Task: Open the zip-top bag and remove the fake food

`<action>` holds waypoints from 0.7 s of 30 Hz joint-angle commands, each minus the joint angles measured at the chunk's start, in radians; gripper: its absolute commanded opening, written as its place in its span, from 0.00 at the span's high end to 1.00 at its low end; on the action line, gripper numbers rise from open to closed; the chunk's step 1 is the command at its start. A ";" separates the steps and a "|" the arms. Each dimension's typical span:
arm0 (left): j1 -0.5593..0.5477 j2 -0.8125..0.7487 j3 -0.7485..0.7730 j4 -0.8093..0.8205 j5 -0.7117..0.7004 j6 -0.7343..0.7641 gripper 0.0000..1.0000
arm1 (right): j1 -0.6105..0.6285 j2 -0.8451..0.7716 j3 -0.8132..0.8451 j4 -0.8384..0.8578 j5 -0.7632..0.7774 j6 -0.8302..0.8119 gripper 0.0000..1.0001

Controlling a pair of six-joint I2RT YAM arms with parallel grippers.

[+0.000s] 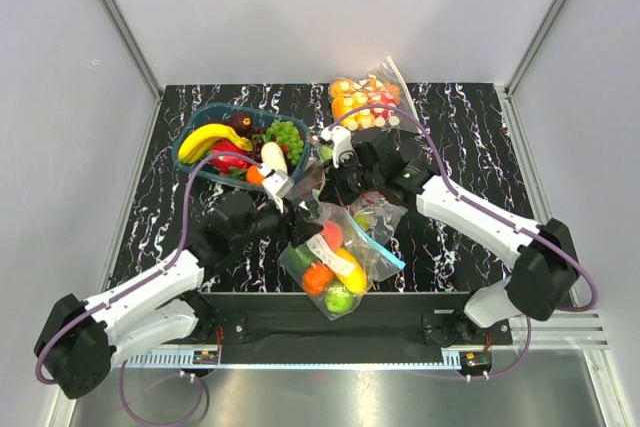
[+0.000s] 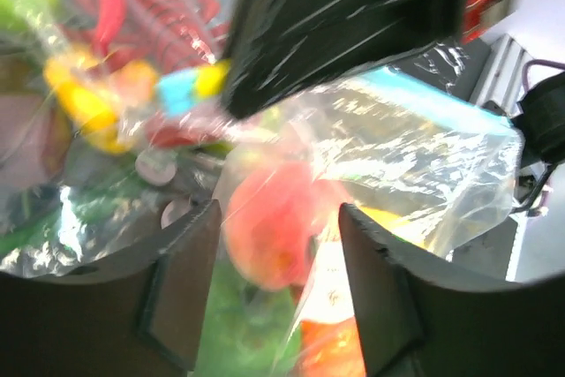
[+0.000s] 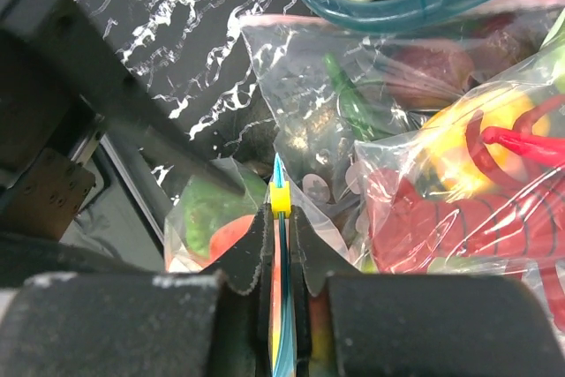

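Observation:
The zip-top bag [image 1: 345, 262] lies at the table's near middle, clear and crinkly, with a teal zipper strip [image 1: 385, 247]. Inside is the fake food: an orange [image 1: 317, 278], a banana [image 1: 351, 271], a peach [image 1: 332, 236] and green fruit [image 1: 339, 298]. My right gripper [image 3: 281, 218] is shut on the teal strip [image 3: 282, 306], just behind its yellow slider [image 3: 280, 199]. My left gripper [image 2: 278, 245] is open, its fingers on either side of the bag at the peach [image 2: 274, 231]. In the top view both grippers meet at the bag's far end.
A teal basket [image 1: 180, 152] of fruit stands at the back left, its rim also in the right wrist view [image 3: 388, 15]. A bag of orange and red-white pieces [image 1: 365, 102] lies at the back. A clear bag with red peppers [image 3: 424, 218] lies beside the grippers.

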 commanded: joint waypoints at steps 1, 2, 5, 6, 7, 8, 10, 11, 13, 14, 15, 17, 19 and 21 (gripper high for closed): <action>-0.004 -0.066 -0.026 -0.015 -0.087 -0.009 0.36 | 0.010 -0.085 -0.034 0.099 0.010 0.024 0.96; -0.004 -0.076 -0.027 -0.024 -0.103 -0.006 0.32 | 0.010 -0.099 -0.045 0.111 0.005 0.028 0.96; 0.000 -0.106 -0.024 -0.037 -0.150 -0.002 0.27 | 0.010 -0.141 -0.080 0.154 -0.019 0.034 0.97; 0.004 -0.113 -0.023 -0.031 -0.154 -0.003 0.26 | 0.010 -0.150 -0.087 0.170 -0.042 0.034 0.98; 0.007 -0.114 -0.020 -0.003 -0.151 -0.006 0.25 | 0.010 -0.161 -0.097 0.174 -0.053 0.034 0.98; 0.009 -0.114 -0.018 0.012 -0.141 -0.017 0.25 | 0.010 -0.164 -0.102 0.179 -0.067 0.037 0.98; 0.015 -0.100 -0.006 0.063 -0.109 -0.026 0.24 | 0.010 -0.168 -0.113 0.190 -0.094 0.039 0.98; 0.015 -0.093 0.000 0.077 -0.095 -0.037 0.23 | 0.010 -0.170 -0.116 0.194 -0.103 0.041 0.98; 0.018 -0.070 0.007 0.127 -0.059 -0.049 0.23 | 0.010 -0.173 -0.126 0.205 -0.119 0.048 0.98; 0.018 -0.065 0.007 0.147 -0.043 -0.063 0.22 | 0.010 -0.176 -0.130 0.210 -0.125 0.050 0.98; 0.021 -0.060 0.005 0.166 -0.032 -0.071 0.22 | 0.010 -0.179 -0.134 0.223 -0.136 0.059 0.98; 0.023 -0.044 0.007 0.213 -0.006 -0.086 0.21 | 0.010 -0.190 -0.146 0.239 -0.149 0.065 0.98; 0.030 -0.030 0.007 0.242 0.009 -0.092 0.21 | 0.010 -0.196 -0.148 0.246 -0.166 0.070 0.98; 0.036 -0.021 0.010 0.264 0.018 -0.097 0.21 | 0.010 -0.199 -0.148 0.245 -0.177 0.073 0.98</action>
